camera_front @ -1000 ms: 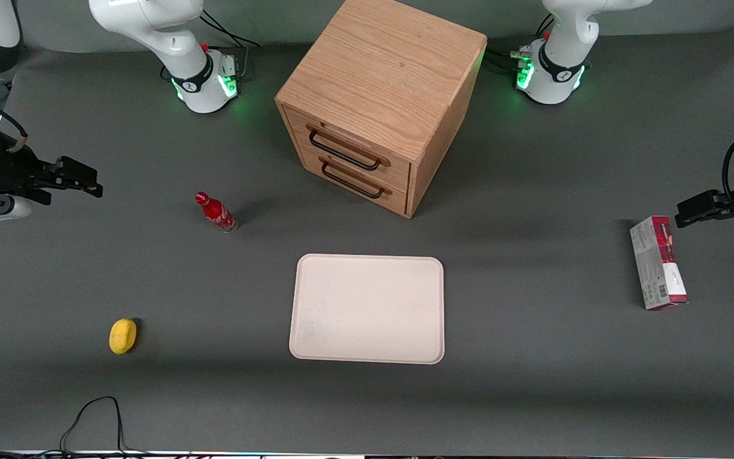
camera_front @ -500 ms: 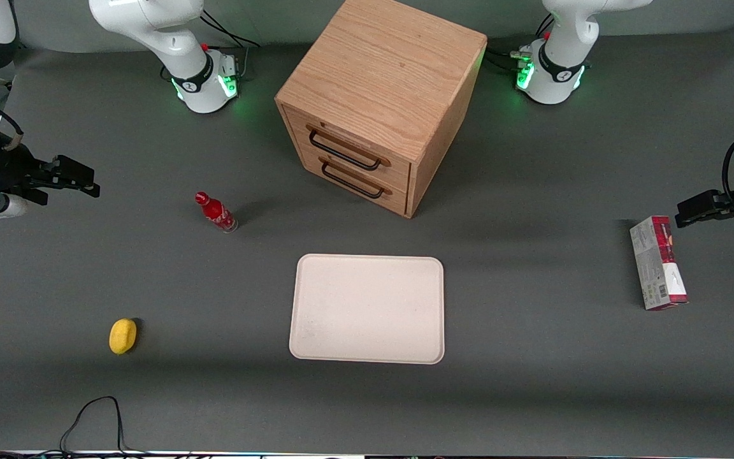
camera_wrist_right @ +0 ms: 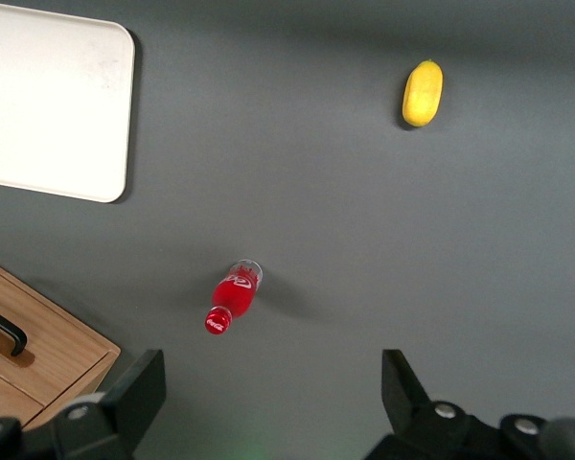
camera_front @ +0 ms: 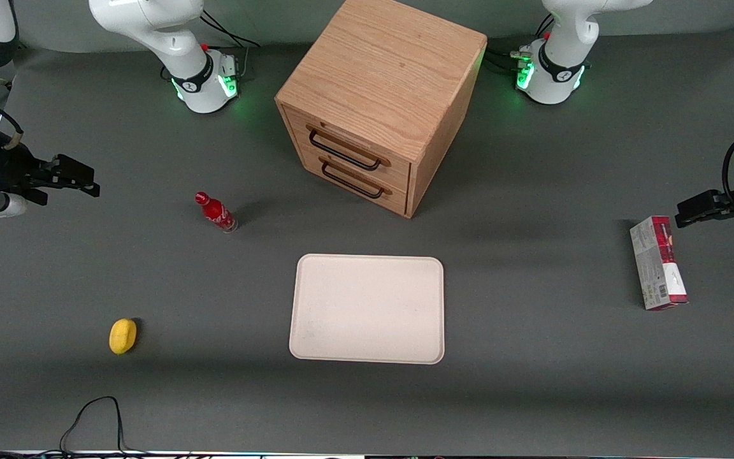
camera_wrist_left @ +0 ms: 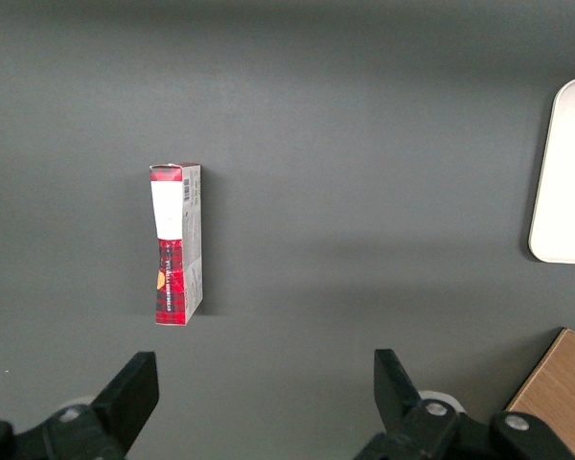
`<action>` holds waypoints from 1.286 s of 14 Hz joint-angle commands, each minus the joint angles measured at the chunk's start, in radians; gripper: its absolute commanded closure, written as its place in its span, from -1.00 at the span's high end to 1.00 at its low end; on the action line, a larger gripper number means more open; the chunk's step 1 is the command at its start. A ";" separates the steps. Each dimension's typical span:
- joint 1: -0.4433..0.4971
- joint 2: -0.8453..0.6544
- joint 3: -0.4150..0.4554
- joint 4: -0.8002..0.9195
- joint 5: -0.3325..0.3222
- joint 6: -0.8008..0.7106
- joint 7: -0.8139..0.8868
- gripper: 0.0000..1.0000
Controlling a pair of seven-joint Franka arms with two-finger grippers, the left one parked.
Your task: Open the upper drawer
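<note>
The light-oak cabinet (camera_front: 383, 83) stands toward the back of the table, turned at an angle. Its upper drawer (camera_front: 348, 145) is the topmost of two; it sits flush with the cabinet front and carries a long thin black bar handle (camera_front: 345, 152). The lower drawer (camera_front: 357, 182) with a matching handle is below it. My right gripper (camera_front: 79, 174) hangs above the table at the working arm's end, well away from the cabinet, open and empty. In the right wrist view the open gripper (camera_wrist_right: 268, 388) shows over bare mat, with a corner of the cabinet (camera_wrist_right: 38, 345) at the edge.
A red bottle (camera_front: 215, 212) stands on the mat between my gripper and the cabinet. A white tray (camera_front: 367, 308) lies nearer the front camera than the cabinet. A yellow lemon (camera_front: 122, 336) lies toward the working arm's end. A red-and-grey box (camera_front: 657, 262) lies toward the parked arm's end.
My gripper has drifted slightly farther from the front camera and toward the table's end over the second, then held still. Nothing else moved.
</note>
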 commanded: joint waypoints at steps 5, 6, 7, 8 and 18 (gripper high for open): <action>0.003 0.017 -0.003 0.048 0.012 -0.025 -0.023 1.00; 0.003 0.017 -0.003 0.048 0.010 -0.025 -0.023 1.00; 0.003 0.017 -0.003 0.048 0.012 -0.025 -0.023 1.00; 0.001 0.018 -0.003 0.048 0.010 -0.025 -0.023 1.00; 0.136 0.037 -0.001 0.082 0.090 -0.024 -0.021 1.00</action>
